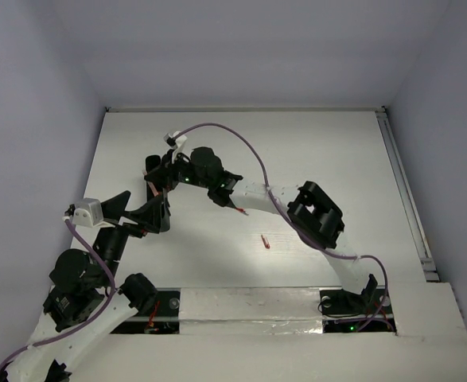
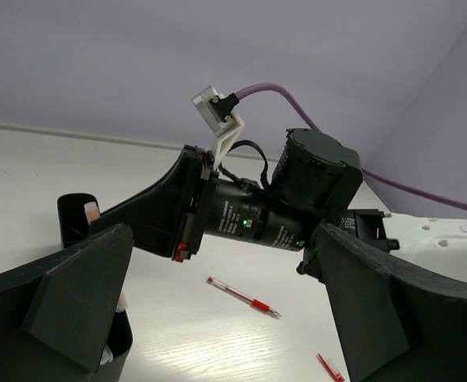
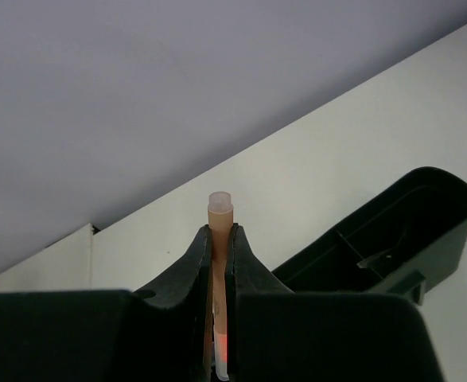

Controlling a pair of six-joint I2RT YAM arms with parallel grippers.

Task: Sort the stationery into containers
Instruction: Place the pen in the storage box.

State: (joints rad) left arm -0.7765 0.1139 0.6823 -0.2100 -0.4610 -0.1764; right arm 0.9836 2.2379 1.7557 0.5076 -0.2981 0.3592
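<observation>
Tan pen stands clamped between the fingers of my right tool, long axis across them; the black box lies near, right of it in my wrist view, compartments open. My left tool gapes empty.

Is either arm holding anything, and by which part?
The right gripper grips a pen by its shaft, jaws shut, one end poking out. The left gripper holds nothing.

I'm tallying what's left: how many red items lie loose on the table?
2: a red pen partly under the right arm, and a short red piece nearer the front. Others may be hidden.
</observation>
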